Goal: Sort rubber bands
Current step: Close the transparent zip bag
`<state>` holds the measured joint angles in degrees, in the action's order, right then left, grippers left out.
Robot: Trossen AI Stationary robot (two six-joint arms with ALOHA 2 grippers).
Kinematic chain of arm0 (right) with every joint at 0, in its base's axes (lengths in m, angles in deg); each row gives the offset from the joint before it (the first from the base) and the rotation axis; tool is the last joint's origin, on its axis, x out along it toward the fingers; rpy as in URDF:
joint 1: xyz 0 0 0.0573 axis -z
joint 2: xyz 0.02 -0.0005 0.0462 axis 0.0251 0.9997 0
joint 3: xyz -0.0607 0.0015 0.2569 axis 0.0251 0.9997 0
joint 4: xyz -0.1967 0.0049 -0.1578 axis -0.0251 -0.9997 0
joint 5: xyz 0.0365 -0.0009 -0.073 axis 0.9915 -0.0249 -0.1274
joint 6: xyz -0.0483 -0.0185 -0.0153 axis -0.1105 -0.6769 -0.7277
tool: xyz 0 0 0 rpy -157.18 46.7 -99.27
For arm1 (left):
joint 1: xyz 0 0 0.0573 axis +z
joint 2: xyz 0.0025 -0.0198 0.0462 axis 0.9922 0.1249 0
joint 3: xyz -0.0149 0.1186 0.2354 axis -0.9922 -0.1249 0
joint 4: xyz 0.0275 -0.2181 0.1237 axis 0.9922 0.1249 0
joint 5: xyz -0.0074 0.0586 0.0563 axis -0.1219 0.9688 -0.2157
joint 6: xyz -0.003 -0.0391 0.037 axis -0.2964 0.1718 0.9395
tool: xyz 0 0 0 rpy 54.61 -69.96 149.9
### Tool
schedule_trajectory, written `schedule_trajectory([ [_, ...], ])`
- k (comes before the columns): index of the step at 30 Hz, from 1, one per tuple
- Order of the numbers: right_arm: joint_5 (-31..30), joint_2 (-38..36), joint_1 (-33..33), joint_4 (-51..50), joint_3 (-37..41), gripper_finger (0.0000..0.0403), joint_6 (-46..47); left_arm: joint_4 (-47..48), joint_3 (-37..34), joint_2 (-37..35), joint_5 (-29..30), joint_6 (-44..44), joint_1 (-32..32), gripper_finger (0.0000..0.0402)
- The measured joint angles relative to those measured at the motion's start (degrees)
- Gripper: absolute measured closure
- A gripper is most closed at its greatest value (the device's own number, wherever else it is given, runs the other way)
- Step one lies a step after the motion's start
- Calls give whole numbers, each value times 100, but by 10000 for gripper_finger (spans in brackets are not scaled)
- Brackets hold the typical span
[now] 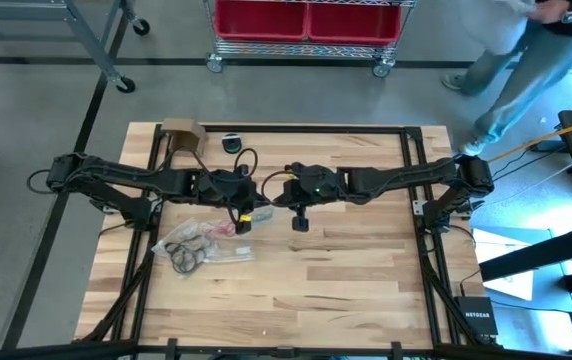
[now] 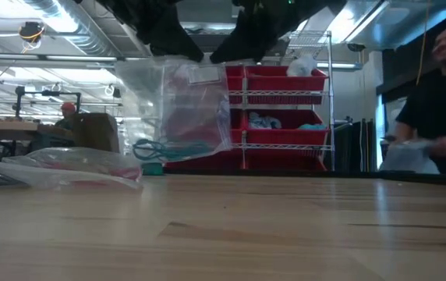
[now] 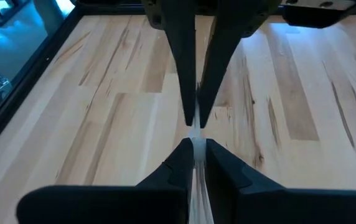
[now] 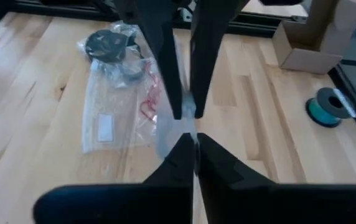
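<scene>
A clear zip bag (image 2: 180,109) hangs between my two grippers above the table's middle. Teal rubber bands (image 2: 168,148) sag in its bottom, and the red bins behind show through higher up. My left gripper (image 3: 195,146) and my right gripper (image 4: 194,140) face each other tip to tip, both shut on the bag's top. More clear bags (image 1: 201,245) lie flat on the table toward the left near side, with black rubber bands (image 4: 106,46) and red rubber bands (image 4: 150,102) in them. My left gripper pinches the hanging bag's top edge (image 3: 194,132) between its two fingers, slanting down from the table's left. The bag hangs below the fingers. My right gripper pinches the same top edge (image 4: 187,124) between its two fingers, slanting down from the table's right, tips almost meeting the left gripper's. The bag's clear film (image 4: 168,140) hangs slack beneath.
A cardboard box (image 1: 181,133) and a spool of teal cord (image 4: 324,107) sit at the table's far edge. Bare wood spreads over the near and right parts. A person (image 2: 441,101) stands beyond the table's right side; a rack with red bins (image 2: 277,82) stands behind.
</scene>
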<state>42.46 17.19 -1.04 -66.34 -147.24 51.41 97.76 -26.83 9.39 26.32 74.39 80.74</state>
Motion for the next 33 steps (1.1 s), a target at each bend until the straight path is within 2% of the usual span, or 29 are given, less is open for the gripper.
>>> schedule_trajectory([
  [9, -290, 0, -3, -253, -2, 401, -30, 228, 2, 5, 12, -20, -26, 376],
  [25, -310, 0, 0, -541, -2, 403, -39, 1685, 13, -3, -2, -280, -56, 376],
  [33, -311, 0, 2, -639, -2, 403, -38, 2721, 2, -4, -2, -361, -57, 375],
])
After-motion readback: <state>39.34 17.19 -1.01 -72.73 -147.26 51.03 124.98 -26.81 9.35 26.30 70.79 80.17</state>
